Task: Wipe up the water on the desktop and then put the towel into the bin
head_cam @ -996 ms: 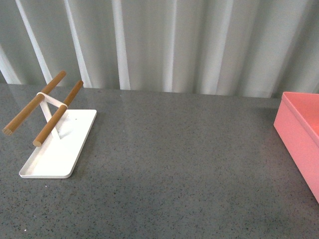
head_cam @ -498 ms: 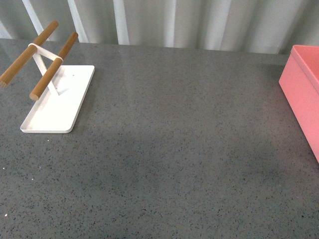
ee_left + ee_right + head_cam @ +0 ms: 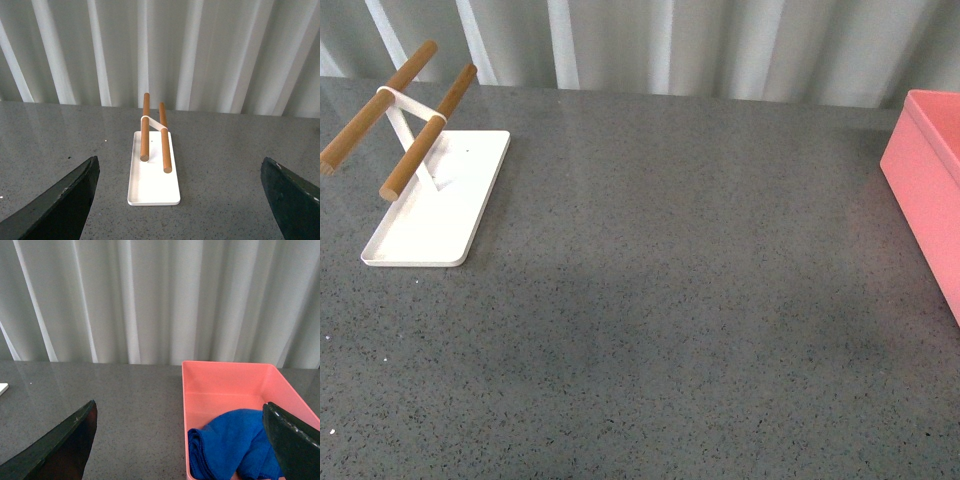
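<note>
The dark grey speckled desktop (image 3: 680, 300) fills the front view. The salmon-pink bin (image 3: 930, 195) stands at its right edge, cut off by the frame. In the right wrist view the bin (image 3: 225, 377) holds the bunched blue towel (image 3: 230, 447) inside it. My right gripper (image 3: 182, 450) is open and empty, back from the bin, its dark fingers (image 3: 60, 445) wide apart. My left gripper (image 3: 182, 207) is open and empty above the desktop (image 3: 225, 175). Neither gripper shows in the front view.
A flat white tray (image 3: 430, 200) with two wooden rods (image 3: 425, 130) on a white stand sits at the left of the desktop; it also shows in the left wrist view (image 3: 152, 180). Pale pleated curtains (image 3: 660, 45) hang behind the table.
The front view tilted downward between one second and half a second ago, so the tray and bin sit higher in frame. Since then nothing has moved.
</note>
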You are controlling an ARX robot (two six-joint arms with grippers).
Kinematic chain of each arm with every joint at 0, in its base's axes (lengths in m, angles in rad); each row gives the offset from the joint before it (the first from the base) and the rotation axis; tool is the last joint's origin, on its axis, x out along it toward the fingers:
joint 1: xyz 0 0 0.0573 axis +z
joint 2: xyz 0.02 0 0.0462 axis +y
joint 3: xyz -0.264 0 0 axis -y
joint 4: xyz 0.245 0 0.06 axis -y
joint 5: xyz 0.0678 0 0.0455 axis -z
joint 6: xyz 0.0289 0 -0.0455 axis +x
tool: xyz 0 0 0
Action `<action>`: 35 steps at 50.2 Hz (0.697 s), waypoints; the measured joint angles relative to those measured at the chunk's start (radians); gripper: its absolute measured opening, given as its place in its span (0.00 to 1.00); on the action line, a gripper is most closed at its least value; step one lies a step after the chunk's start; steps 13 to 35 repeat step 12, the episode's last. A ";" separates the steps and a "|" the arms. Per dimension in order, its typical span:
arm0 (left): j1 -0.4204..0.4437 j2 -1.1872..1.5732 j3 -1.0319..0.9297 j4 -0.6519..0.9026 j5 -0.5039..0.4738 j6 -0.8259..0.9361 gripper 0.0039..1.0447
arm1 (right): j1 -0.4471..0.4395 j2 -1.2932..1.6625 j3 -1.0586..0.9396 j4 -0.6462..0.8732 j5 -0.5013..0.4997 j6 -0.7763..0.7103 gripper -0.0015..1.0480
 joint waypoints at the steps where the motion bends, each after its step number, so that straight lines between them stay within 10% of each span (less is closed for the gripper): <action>1: 0.000 0.000 0.000 0.000 0.000 0.000 0.94 | 0.000 0.000 0.000 0.000 0.000 0.000 0.93; 35: 0.000 0.000 0.000 0.000 0.000 0.000 0.94 | 0.000 0.000 0.000 0.000 0.000 0.000 0.93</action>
